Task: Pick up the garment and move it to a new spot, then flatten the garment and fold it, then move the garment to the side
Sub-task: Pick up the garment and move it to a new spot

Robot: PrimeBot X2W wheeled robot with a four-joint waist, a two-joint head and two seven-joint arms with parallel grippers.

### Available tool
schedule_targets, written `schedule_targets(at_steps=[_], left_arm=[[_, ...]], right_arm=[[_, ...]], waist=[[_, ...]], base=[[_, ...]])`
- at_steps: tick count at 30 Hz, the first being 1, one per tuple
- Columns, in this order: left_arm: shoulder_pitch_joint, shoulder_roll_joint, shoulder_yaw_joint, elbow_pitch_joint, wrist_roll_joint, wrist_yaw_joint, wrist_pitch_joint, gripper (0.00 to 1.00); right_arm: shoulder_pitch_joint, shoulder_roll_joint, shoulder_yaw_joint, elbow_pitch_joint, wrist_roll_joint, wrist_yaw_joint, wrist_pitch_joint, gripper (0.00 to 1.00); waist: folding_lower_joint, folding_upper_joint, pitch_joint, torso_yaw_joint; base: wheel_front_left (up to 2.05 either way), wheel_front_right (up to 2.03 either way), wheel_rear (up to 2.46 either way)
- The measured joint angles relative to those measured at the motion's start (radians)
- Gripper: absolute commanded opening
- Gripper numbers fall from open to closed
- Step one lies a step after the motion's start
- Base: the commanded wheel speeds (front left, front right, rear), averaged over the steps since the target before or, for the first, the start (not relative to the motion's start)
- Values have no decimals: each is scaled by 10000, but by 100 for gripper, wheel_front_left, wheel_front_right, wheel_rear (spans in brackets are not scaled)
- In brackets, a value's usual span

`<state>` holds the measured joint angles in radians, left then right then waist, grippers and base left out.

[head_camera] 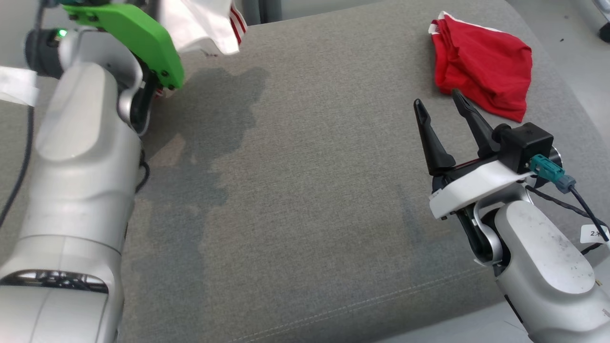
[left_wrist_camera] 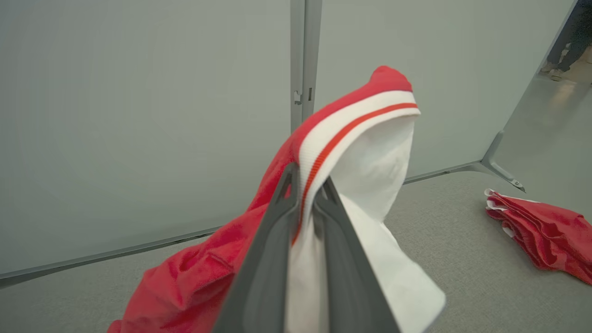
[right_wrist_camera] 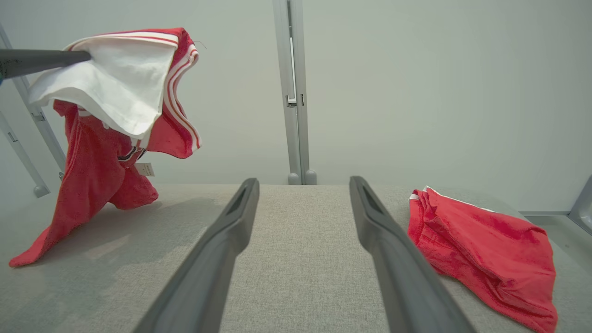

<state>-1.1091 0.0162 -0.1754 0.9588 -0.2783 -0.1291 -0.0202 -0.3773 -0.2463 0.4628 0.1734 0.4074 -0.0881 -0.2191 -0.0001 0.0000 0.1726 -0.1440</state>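
Hanging from the left gripper, a red and white garment sits at the far left of a grey upholstered surface. The two dark fingers are pressed together on a ribbed white band with a thin red stripe, with only cloth between them. From that raised pinch point the garment's long axis runs steeply downward. In the right wrist view it slants down and to that view's left, ending in a narrow red tip that lies on the surface. The upper part is smooth white cloth, folded over in a loose flap edged with red and white stripes. The lower part is soft, crumpled red fabric, and a small pale paper tag dangles near the middle. A bright green plastic cover sits on the left wrist.

The right gripper hovers low over the right side of the surface. Its long tapered fingers are spread well apart with nothing between them, and they point towards the far edge. Just beyond and to the right of its fingertips lies a second red garment, bunched into a rough wedge with a thin white edge showing. The surface is a woven grey textile with a stitched seam along the near edge. Plain grey partition panels joined by a metal post stand behind it
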Motion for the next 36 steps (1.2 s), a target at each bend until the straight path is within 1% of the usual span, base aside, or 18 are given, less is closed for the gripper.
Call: schedule_targets(at_steps=[2, 4, 7, 8, 10, 14, 15, 17, 18, 19, 20, 21, 24, 27, 29, 36], left_arm=[[388, -4, -1012, -205, -938, 0, 104, 0], [933, -12, -1850, -573, -1620, 0, 153, 0], [1685, 12, -2976, -1223, -2336, 0, 253, 0], [1895, 12, -3302, -1425, -2548, 0, 297, 0], [2279, 8, -3808, -1737, -2727, 0, 295, 0], [3001, 46, -4510, -2015, -2882, 13, 297, 0], [3147, 56, -4638, -2086, -2989, 88, 295, 0], [3319, 82, -4926, -2201, -3103, 374, 280, 0], [3357, 86, -5010, -2265, -3181, 510, 261, 32], [3363, 90, -5106, -2307, -3239, 627, 201, 55], [3363, 96, -5221, -2362, -3239, 746, 132, 97], [3363, 113, -5350, -2435, -3241, 853, 42, 100], [3363, 134, -5739, -2646, -3281, 1034, -102, 100], [3363, 150, -6192, -3001, -3440, 1120, -284, 100], [3363, 150, -6466, -3246, -3561, 1135, -430, 100], [3332, 171, -6962, -3756, -3689, 1490, -1156, 100]], right_arm=[[0, 69, 42, 0, 19, 2, -2, 100], [0, 115, 61, 0, 71, 12, -2, 100], [-1, 146, 63, 15, 77, 21, -4, 100], [-1, 153, 65, 29, 84, 73, -6, 100], [-2, 171, 61, 61, 94, 82, -12, 100], [-4, 236, 61, 69, 150, 88, -29, 100], [-6, 259, 61, 77, 150, 94, -84, 100], [-14, 278, 59, 79, 150, 121, -92, 100], [-20, 282, 54, 88, 150, 165, -94, 100], [-26, 282, 44, 100, 150, 169, -94, 100], [-27, 282, 35, 109, 150, 169, -96, 100], [-27, 282, 10, 123, 150, 169, -105, 100], [-27, 278, -90, 194, 150, 163, -153, 100], [-25, 272, -190, 238, 150, 161, -190, 100], [-25, 261, -257, 286, 150, 157, -192, 100], [-17, 194, -414, 424, 148, 142, -221, 100]], waist=[[0, 0, 12, -216], [0, 0, 40, -435], [0, 0, 104, -768], [0, 1, 131, -879], [0, 0, 192, -1087], [0, 0, 346, -1462], [0, 0, 391, -1543], [0, 0, 493, -1690], [0, 0, 548, -1753], [0, 0, 604, -1812], [0, 0, 660, -1865], [0, 0, 715, -1912], [0, 0, 851, -2001], [0, 0, 918, -1993], [0, 0, 920, -1919], [0, 0, 807, -1536]], base=[[0, 0, 0], [0, 0, 0], [0, 0, 0], [0, 0, 0], [0, 0, 0], [0, 0, 0], [0, 0, 0], [0, 0, 0], [0, 0, 0], [0, 0, 0], [0, 0, 0], [0, 0, 0], [0, 0, 0], [0, 0, 0], [0, 0, 0], [0, 0, 0]])
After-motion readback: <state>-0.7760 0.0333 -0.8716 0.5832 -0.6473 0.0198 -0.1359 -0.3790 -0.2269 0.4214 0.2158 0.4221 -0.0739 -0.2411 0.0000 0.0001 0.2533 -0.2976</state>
